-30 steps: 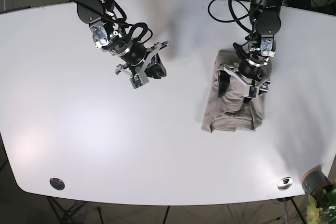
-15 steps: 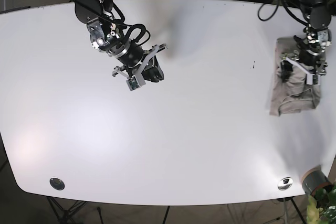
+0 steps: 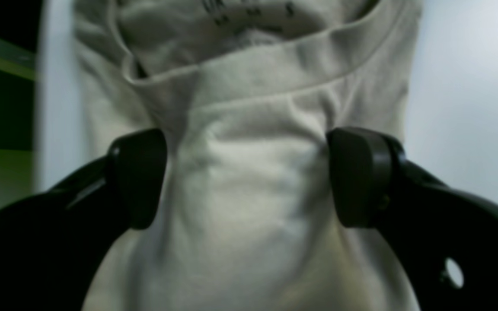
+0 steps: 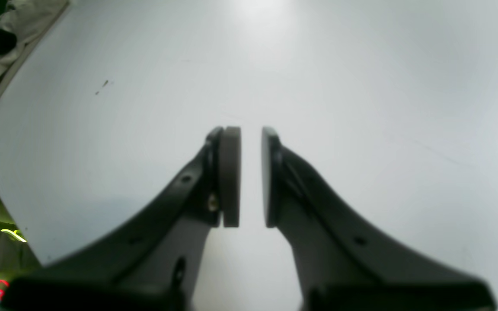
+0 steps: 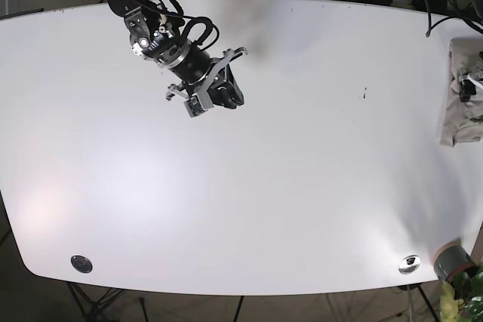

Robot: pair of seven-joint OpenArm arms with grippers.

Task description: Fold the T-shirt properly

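The beige T-shirt (image 5: 456, 103) lies folded into a compact bundle at the table's far right edge, partly cut off by the frame in the base view. My left gripper (image 5: 469, 87) sits on it. In the left wrist view the T-shirt (image 3: 249, 207) is bunched and squeezed between the two black fingers (image 3: 138, 177), so my left gripper (image 3: 249, 177) is shut on the cloth. My right gripper (image 5: 216, 96) hovers over bare table at upper left. Its pads (image 4: 231, 177) stand a narrow slit apart with nothing between them, so my right gripper (image 4: 251, 177) is shut and holds nothing.
The white table (image 5: 249, 201) has a small dark speck (image 5: 364, 94) and two round metal fittings (image 5: 81, 264) near the front edge. A grey pot (image 5: 453, 260) with a plant stands off the front right corner. The table's edge (image 3: 43, 86) runs right beside the shirt.
My left gripper has dragged the T-shirt from the middle right of the table out to its far right edge. My right gripper has shifted slightly up and right.
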